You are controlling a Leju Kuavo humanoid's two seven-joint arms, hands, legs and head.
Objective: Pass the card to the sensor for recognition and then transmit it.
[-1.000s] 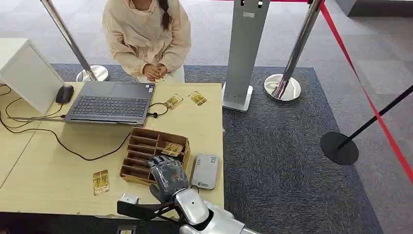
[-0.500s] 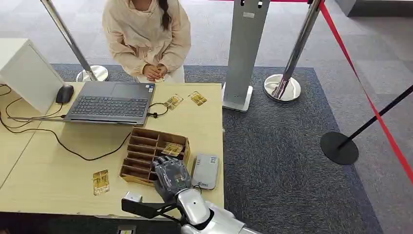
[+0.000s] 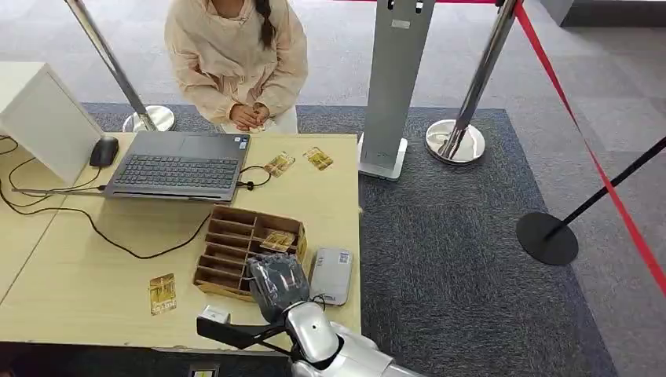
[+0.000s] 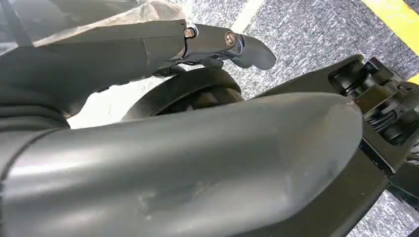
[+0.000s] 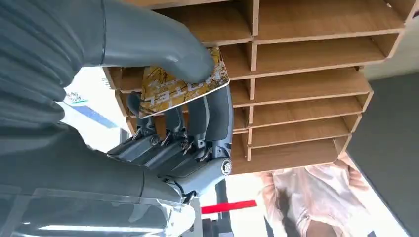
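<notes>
The right hand [image 3: 276, 284] is hovering over the near edge of the wooden organizer [image 3: 236, 243], which is sitting on the pale surface [image 3: 78, 275]. In the right wrist view, the right hand [image 5: 163, 123] is pinching a gold card [image 5: 180, 88] between its thick thumb and its darker fingers [image 5: 207, 123], with the card lying just in front of the organizer's slotted compartments [image 5: 306, 74]. Whether the card is touching the wood is hard to tell from this angle.

The grey sensor [image 3: 331, 276] is lying flat just beside the organizer, near the surface's right edge and close to the hand. Another gold card [image 3: 277, 239] is resting in one of the organizer's compartments. A third card [image 3: 162, 293] is lying on the surface to the left of the organizer, and two more cards [image 3: 279, 163] [image 3: 319, 158] are lying near the far edge, next to the open laptop [image 3: 177, 165].

A person in a light top [image 3: 236, 55] is sitting across the surface with hands clasped [image 3: 251, 115].

The left hand [image 4: 227, 44] is appearing in the left wrist view above grey carpet, and I cannot tell how its fingers are lying.
</notes>
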